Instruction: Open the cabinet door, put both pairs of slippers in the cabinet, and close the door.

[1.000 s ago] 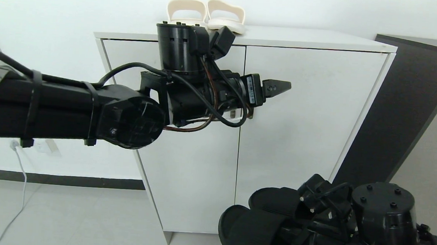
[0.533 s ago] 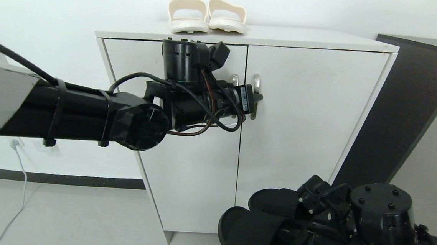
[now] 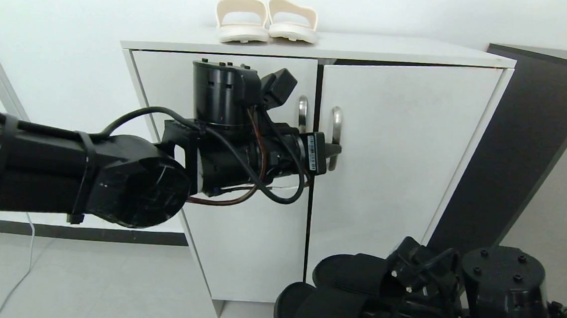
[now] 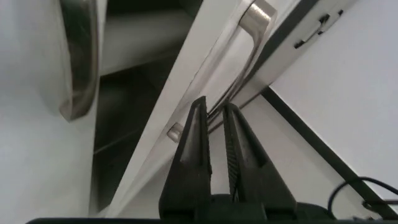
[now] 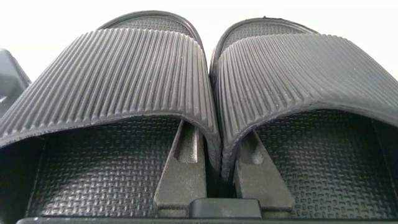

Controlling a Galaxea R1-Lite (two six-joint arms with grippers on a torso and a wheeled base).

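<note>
Slippers, the black pair point(image 5: 143, 68), sit nearest you, side by side, with your right gripper point(image 5: 216, 134) pinching their inner walls together. Beyond, your left gripper point(image 4: 214, 104) is clamped on the handle point(image 4: 252, 25) of the right door point(image 3: 403, 152), which stands ajar; the cabinet point(image 3: 371, 45) interior is too dark to read. The cream pair point(image 3: 245, 31) rests on top.

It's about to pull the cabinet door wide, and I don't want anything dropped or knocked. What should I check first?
1. Left gripper shut on right door handle: ok.
2. Right door ajar, dark gap along its top edge: ok.
3. Right gripper gripping black slippers: ok.
4. Cream slippers resting on cabinet top, above the door: ok.
5. The black slippers outside the door's swing: cannot tell.
</note>
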